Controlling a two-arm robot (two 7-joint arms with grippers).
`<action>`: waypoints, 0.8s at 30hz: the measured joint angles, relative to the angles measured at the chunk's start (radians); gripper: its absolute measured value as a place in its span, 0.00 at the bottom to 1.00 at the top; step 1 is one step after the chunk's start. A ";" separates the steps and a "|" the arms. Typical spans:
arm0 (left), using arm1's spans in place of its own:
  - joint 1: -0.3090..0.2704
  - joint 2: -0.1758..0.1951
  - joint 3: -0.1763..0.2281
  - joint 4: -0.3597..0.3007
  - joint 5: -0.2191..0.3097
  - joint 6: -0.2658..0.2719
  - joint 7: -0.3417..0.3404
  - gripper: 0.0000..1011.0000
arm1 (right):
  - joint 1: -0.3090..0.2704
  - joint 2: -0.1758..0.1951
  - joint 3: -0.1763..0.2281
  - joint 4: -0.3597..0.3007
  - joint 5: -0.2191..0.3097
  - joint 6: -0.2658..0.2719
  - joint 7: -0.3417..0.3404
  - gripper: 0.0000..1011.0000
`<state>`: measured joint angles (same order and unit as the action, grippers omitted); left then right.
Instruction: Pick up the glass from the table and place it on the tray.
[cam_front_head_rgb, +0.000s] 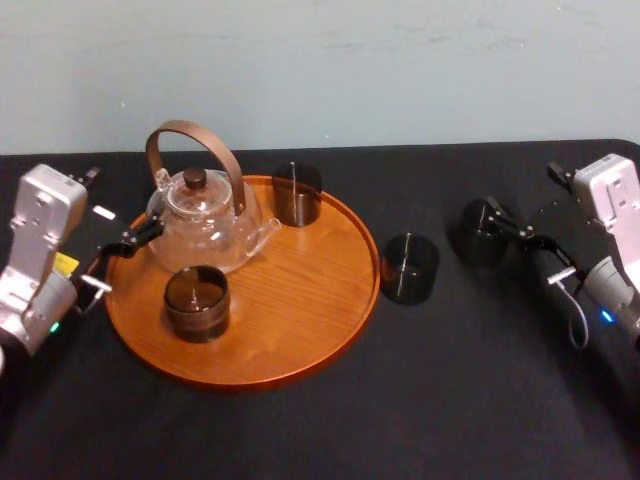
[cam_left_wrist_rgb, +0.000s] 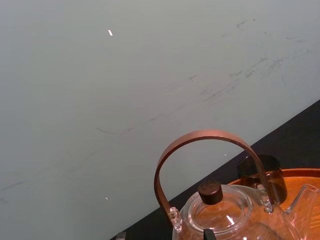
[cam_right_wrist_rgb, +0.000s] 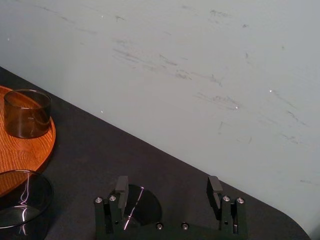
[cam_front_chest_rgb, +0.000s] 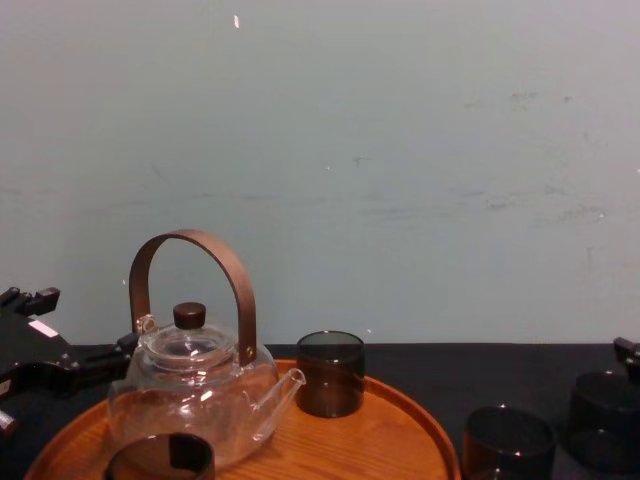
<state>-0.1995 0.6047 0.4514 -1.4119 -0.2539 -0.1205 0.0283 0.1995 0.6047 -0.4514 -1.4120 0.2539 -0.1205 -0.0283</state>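
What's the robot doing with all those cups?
The right gripper is open, right by the dark glass farthest right on the table, not holding it. A second glass stands beside the tray, which holds a teapot and two glasses. The left gripper sits open by the teapot.

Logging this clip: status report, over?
Right hand open, at far-right glass on table. Left hand open beside teapot. Second glass sits between it and tray.
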 joint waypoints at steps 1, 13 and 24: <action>0.000 0.000 0.000 0.000 0.000 0.000 0.000 0.99 | 0.000 0.000 0.000 0.000 0.000 0.000 0.000 0.99; 0.000 0.000 0.000 0.000 0.000 0.000 0.000 0.99 | 0.000 0.000 0.000 0.000 0.000 0.000 0.000 0.99; 0.000 0.000 0.000 0.000 0.000 0.000 0.000 0.99 | 0.000 0.000 0.000 0.000 0.000 0.000 0.000 0.99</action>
<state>-0.1995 0.6047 0.4514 -1.4119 -0.2539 -0.1205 0.0283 0.1995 0.6047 -0.4514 -1.4120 0.2539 -0.1205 -0.0283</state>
